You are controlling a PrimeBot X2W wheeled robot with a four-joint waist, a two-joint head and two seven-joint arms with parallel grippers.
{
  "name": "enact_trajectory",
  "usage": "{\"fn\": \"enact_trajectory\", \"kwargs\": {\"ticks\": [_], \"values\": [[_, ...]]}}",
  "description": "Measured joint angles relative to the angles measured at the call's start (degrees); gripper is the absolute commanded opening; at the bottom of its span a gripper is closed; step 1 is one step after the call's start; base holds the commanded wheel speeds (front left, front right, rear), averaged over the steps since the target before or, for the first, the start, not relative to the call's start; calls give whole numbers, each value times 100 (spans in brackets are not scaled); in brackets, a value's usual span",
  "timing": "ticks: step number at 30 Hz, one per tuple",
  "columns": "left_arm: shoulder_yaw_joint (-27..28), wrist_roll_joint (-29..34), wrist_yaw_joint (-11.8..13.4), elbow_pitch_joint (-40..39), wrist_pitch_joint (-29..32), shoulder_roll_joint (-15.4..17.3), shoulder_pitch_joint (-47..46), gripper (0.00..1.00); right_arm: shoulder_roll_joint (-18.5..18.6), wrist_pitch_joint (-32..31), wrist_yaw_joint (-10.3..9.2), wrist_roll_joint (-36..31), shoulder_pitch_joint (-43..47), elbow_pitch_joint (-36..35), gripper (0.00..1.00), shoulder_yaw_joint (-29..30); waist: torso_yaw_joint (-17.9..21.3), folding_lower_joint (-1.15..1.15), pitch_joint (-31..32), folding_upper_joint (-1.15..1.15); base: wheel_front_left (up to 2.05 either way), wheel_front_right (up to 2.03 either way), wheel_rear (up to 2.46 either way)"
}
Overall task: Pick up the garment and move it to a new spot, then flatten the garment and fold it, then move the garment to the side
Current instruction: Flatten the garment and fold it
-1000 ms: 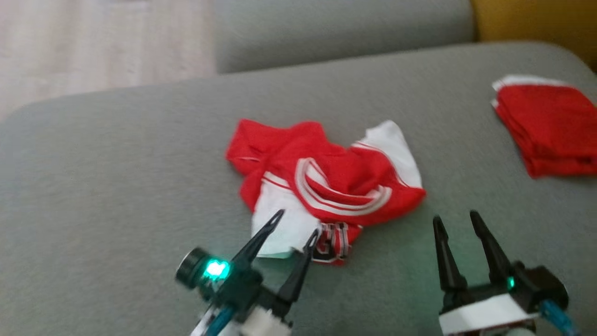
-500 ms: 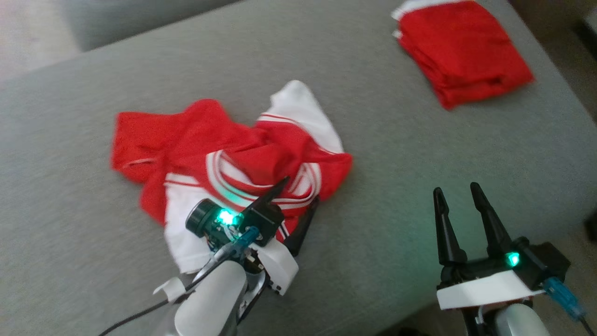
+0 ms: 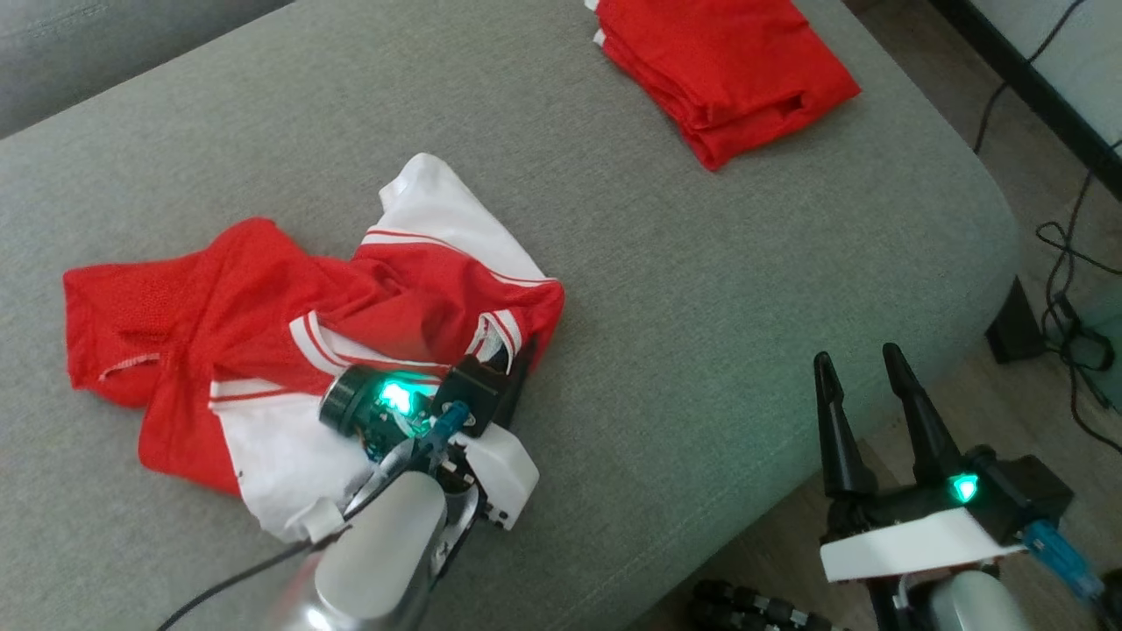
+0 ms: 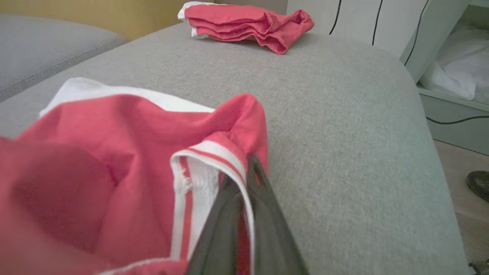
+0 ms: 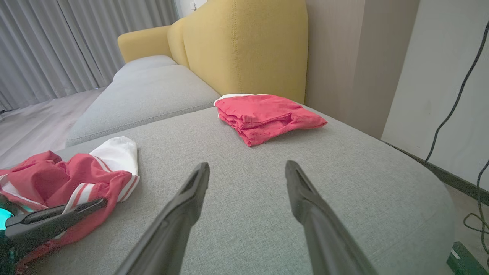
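In the head view, the garment (image 3: 289, 324), a red and white jersey, lies crumpled on the left half of the grey sofa seat (image 3: 701, 307). The left claw (image 3: 517, 361) reaches over its near right edge with fingers pressed together, pinching the striped trim (image 3: 495, 333). Gripping an edge rather than the bunched middle probably lets the cloth trail out straight once it is lifted. The right claw (image 3: 863, 364) hangs spread and empty near the seat's right edge, its fingertips still over the seat, likely kept clear until flattening needs a second grip. A folded red pile (image 3: 723, 66) sits at the far right corner, well apart, so that corner looks reserved for finished pieces, and the bare middle seems the natural new spot.

In the left wrist view, the dark fingers meet on the white-and-red band with cloth caught between them. The fabric peaks at the tips while the rest lies on the seat, so the pick-up has its hold but no real lift yet.

In the right wrist view, the two fingers stand wide apart over bare grey seat. The garment lies at the lower left, and the folded pile lies ahead, before the yellow backrest (image 5: 248, 46).
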State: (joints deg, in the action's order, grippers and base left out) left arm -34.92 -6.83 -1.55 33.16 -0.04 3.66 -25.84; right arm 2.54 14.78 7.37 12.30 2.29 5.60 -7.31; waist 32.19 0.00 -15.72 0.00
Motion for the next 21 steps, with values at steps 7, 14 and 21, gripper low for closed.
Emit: {"fn": "enact_trajectory", "kwargs": {"ticks": [7,14,21], "values": [[-75,-170,-377,-156,-198,-9,-634,0,0,0,0,31,14,-1,100,5,-94,0,114,0,0,0,0],[-83,-386,-559,-590,66,122,-2855,0,0,0,0,-93,34,-1,100,-45,-431,-1,358,0,0,0,0],[147,-2267,-603,-1063,38,232,-4040,0,1,0,0,-347,104,14,100,-21,-964,-1,689,0,0,0,0]]}}
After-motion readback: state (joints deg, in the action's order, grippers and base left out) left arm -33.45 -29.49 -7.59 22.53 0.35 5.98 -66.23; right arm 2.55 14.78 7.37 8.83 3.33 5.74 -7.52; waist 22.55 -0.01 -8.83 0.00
